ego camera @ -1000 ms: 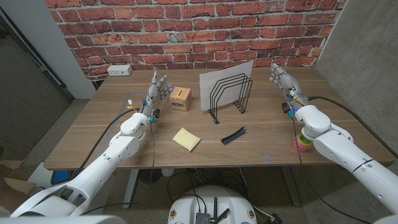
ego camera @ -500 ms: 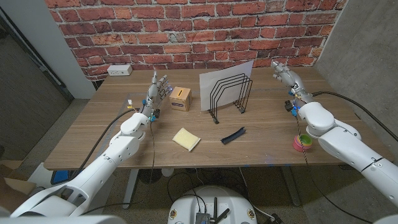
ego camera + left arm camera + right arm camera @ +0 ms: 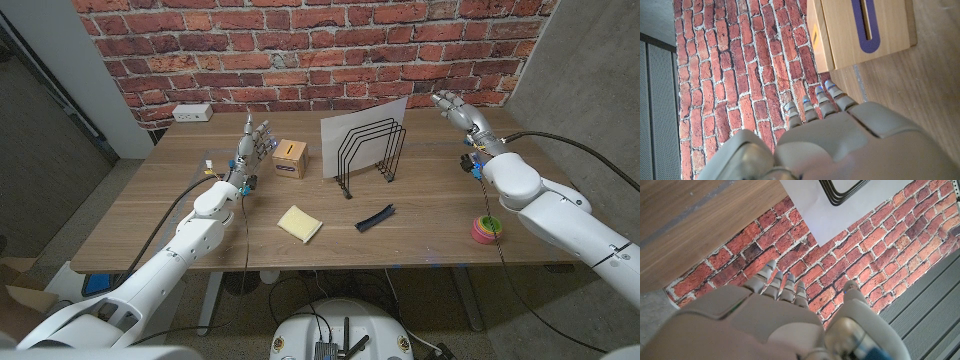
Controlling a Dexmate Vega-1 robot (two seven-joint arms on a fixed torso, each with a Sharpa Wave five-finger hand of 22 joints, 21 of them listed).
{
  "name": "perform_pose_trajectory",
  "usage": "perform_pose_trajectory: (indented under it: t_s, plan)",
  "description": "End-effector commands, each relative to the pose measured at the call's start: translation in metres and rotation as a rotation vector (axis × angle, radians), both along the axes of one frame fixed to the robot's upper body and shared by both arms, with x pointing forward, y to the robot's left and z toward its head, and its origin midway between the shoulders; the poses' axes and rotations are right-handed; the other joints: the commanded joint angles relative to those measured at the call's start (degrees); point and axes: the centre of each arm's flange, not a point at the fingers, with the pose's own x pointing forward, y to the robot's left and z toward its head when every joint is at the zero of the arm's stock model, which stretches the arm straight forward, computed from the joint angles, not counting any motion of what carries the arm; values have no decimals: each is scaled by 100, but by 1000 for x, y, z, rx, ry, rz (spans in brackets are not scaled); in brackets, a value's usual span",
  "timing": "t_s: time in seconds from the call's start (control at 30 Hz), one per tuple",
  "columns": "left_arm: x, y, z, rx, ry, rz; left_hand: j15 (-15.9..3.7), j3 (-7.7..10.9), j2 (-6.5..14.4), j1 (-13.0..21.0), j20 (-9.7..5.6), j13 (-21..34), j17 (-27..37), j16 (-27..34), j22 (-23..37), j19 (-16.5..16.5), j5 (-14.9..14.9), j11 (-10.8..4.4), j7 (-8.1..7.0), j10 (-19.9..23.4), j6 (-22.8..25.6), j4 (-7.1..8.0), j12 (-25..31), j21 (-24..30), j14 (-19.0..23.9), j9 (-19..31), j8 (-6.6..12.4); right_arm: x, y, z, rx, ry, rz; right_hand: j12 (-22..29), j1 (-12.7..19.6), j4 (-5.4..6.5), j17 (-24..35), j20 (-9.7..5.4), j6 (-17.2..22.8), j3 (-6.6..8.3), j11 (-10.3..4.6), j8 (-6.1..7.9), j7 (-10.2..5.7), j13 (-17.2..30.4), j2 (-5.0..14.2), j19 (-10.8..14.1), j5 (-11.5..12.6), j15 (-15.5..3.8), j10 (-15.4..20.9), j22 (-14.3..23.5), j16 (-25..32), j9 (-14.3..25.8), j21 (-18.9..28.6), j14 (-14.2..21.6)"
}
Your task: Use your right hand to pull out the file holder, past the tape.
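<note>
A black wire file holder (image 3: 367, 155) with a white sheet in it stands at the middle back of the table; its wire loops and the sheet also appear in the right wrist view as the file holder (image 3: 842, 191). My right hand (image 3: 459, 109) is raised to the right of it, near the back edge, fingers apart and holding nothing. A roll of coloured tape (image 3: 486, 229) lies at the front right. My left hand (image 3: 256, 139) stands upright, fingers spread, left of the holder and empty.
A wooden box (image 3: 290, 158) with a slot stands between my left hand and the holder; the box (image 3: 860, 30) is close in the left wrist view. A yellow sponge (image 3: 300, 223) and a black strip (image 3: 375, 217) lie nearer the front. A power strip (image 3: 192, 113) sits at the back left.
My right arm has swung outward, so the hand now sits slightly higher and the tape roll is uncovered. The left arm has not moved.
</note>
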Motion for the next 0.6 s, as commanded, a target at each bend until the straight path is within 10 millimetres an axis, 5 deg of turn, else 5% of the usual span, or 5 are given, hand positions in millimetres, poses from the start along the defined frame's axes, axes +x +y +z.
perform_pose_trajectory:
  t_s: [0.03,0.6]
  plan:
    - [0,0,0,0,0,0,-19,4,60,-14,-6,31,14,36,32,48,24,-41,-49,-8,5,40,34,39,35,9,23,-7,9,17,-110,-4,-47,21,122,-74,-19,-78,3,29,-55,35,-48,18,6,-2,-13,-102,-2,29,34,5,21,-39]
    - [0,0,0,0,0,0,-19,4,60,-14,-5,31,14,36,32,52,24,-35,-50,-8,4,40,34,41,35,9,22,-17,15,44,-281,1,-84,44,265,-204,-105,-97,102,78,-133,65,-80,17,9,65,-52,-177,62,29,88,6,44,71]
